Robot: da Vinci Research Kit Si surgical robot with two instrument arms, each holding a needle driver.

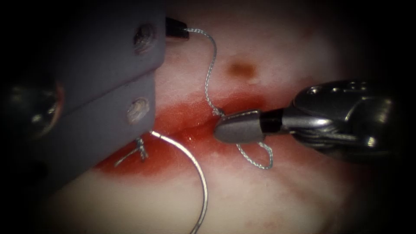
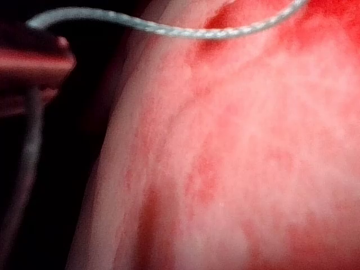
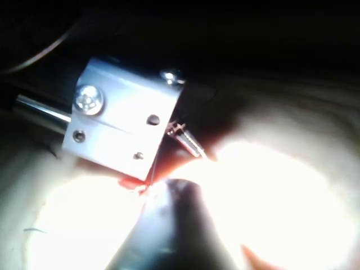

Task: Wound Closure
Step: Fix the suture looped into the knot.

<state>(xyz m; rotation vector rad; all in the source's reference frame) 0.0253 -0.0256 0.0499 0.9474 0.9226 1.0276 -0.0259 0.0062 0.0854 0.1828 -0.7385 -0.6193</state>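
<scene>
1. Left tool (image 1: 175, 28), upper left of frame: tip grips thread (image 1: 211, 65).
2. Right tool (image 1: 238, 128), centre: jaws closed on thread at cut (image 1: 190, 130).
3. Needle (image 1: 197, 173), lower centre, unheld, lies on tissue (image 1: 281, 52).

Left arm's claw (image 3: 188, 140) hangs just above the tissue (image 3: 292, 185).

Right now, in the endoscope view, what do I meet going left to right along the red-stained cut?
Knotted stitch of grey braided thread with cut ends → curved steel needle, lying over the tissue → right arm's metal needle driver, jaws shut on the grey thread.
</scene>
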